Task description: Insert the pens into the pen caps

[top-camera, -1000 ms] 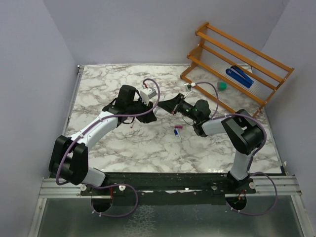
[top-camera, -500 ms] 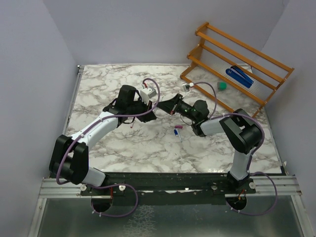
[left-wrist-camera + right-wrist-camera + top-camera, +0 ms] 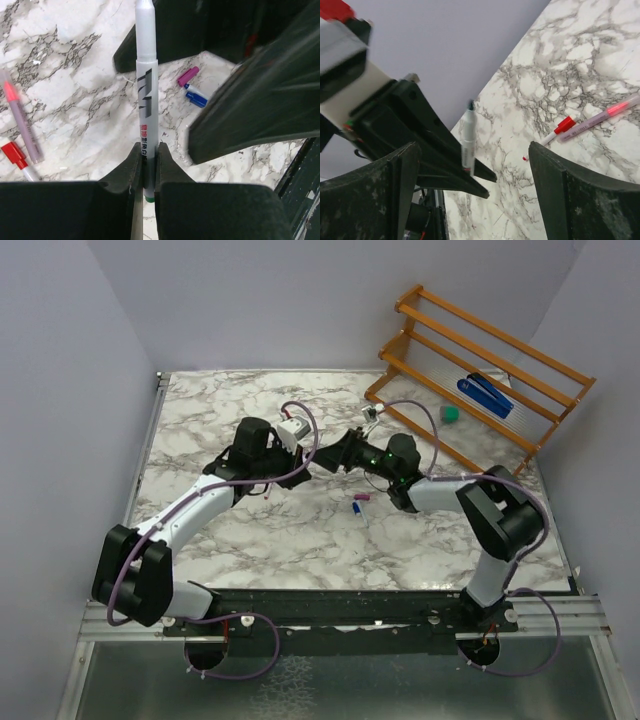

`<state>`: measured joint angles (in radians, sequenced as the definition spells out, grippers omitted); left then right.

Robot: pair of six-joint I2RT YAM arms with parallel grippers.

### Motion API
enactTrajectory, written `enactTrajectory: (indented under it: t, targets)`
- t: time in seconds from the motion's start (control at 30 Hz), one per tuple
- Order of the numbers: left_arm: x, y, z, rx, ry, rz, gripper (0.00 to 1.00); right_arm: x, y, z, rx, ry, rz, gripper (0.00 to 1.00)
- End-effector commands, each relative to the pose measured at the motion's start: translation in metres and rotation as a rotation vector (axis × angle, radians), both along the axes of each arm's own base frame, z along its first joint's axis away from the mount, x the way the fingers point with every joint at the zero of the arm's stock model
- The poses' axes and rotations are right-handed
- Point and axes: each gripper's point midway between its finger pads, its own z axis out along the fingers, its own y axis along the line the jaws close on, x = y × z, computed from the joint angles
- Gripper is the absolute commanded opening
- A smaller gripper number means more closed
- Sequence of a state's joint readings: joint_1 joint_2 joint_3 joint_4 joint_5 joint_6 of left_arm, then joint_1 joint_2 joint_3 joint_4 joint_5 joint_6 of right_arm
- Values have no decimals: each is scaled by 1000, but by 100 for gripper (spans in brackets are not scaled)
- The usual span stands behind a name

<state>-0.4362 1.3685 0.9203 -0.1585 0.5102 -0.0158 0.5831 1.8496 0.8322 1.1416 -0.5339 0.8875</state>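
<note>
I log, from the left: a pink-tipped pen (image 3: 22, 130) and a red-capped pen (image 3: 15, 157) lying side by side on the marble worktop (image 3: 200, 410). Left pincer (image 3: 148, 150): clamped on the lower end of a grey-white pen (image 3: 147, 90), shaft upright and off the worktop. Beyond it: a pink cap (image 3: 188, 76) just beside a blue stub (image 3: 196, 98); pen or cap, I cannot tell. Right pincer (image 3: 472, 145): wide, holding nothing, facing the held pen. Far right: a wooden rack (image 3: 440, 328) with a blue stapler (image 3: 485, 395); a green block (image 3: 451, 414) near it.
</note>
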Motion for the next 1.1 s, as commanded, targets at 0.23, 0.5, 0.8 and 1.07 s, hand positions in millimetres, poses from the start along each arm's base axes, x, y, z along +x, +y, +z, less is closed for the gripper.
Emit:
enactTrajectory:
  t: [0.23, 0.5, 0.8, 1.07]
  targets:
    - [6, 32, 15, 20, -71, 86, 0, 14, -97, 3, -344, 122, -474, 100]
    - [6, 38, 20, 32, -80, 92, 0, -6, -149, -43, -458, 716, -751, 76]
    - [1, 40, 24, 34, -82, 93, 0, -22, -125, -54, -382, 1064, -711, 66]
    - [-1, 42, 28, 40, -93, 91, 0, -2, -101, -63, -900, 384, -178, 75]
